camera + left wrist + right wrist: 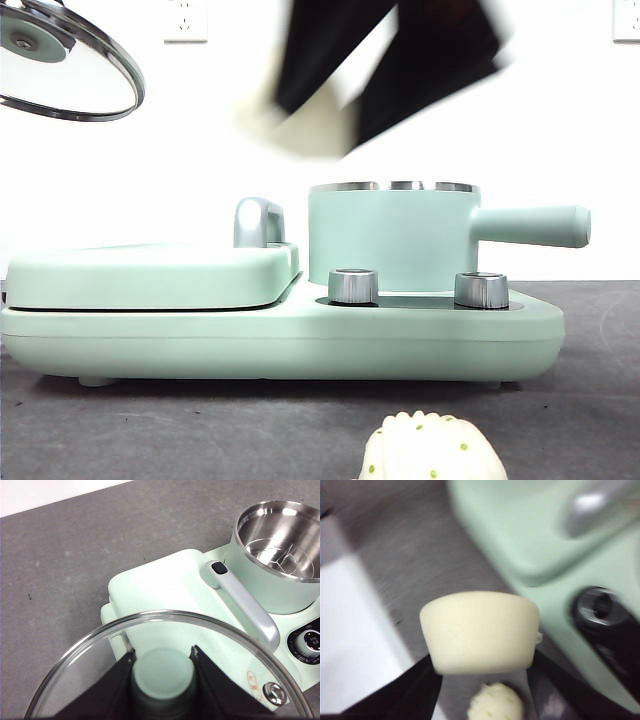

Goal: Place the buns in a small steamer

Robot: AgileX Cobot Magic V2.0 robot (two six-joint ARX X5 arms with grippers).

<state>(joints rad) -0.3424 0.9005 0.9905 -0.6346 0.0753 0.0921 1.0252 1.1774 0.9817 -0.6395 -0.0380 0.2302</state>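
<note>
right end effector (482, 680) clamped on smooth bun (479, 632), airborne above table in front of appliance | left end effector (162, 667) gripping glass lid (100, 660) knob | ribbed bun (432, 450) on worktop (200, 420)

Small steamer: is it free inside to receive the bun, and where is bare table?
The small steamer is open and bare inside. The left gripper holds its glass lid aside. Bare gray table lies before the appliance, beside the dotted bun. The right gripper carries the smooth bun.
</note>
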